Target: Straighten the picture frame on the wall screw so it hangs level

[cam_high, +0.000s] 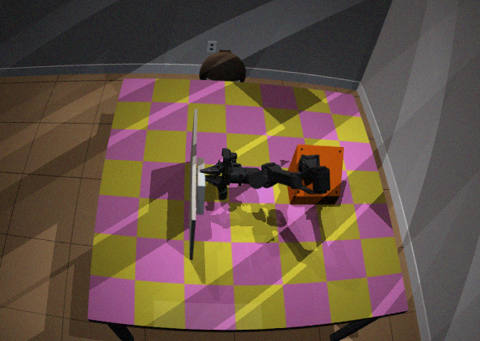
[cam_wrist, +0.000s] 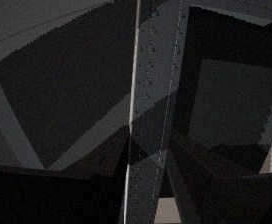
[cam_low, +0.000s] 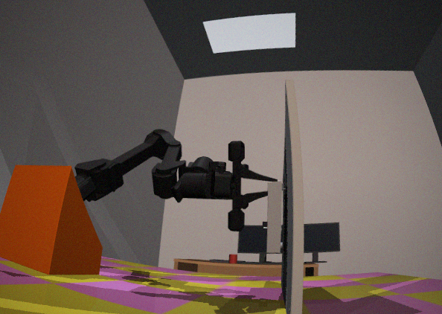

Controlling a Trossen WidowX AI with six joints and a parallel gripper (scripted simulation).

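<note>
A thin upright wall panel (cam_high: 195, 134) (cam_low: 294, 131) stands on the checkered table. The pale picture frame (cam_high: 200, 191) (cam_low: 274, 220) hangs on the side of the panel that faces the arm, seen edge-on in the top and exterior views. My gripper (cam_high: 204, 174) (cam_low: 271, 187) reaches level from the arm and is shut on the frame's upper edge, one finger above it and one below. In the wrist view a grey bar of the frame (cam_wrist: 156, 96) runs slanted between my dark fingers. The screw and the notched strip are hidden behind the frame.
The arm stands on an orange block (cam_high: 311, 199) (cam_low: 41, 220) to the right of the panel. A dark round chair back (cam_high: 222, 67) sits at the table's far edge. A desk with monitors and a red cup (cam_low: 233, 258) shows far behind.
</note>
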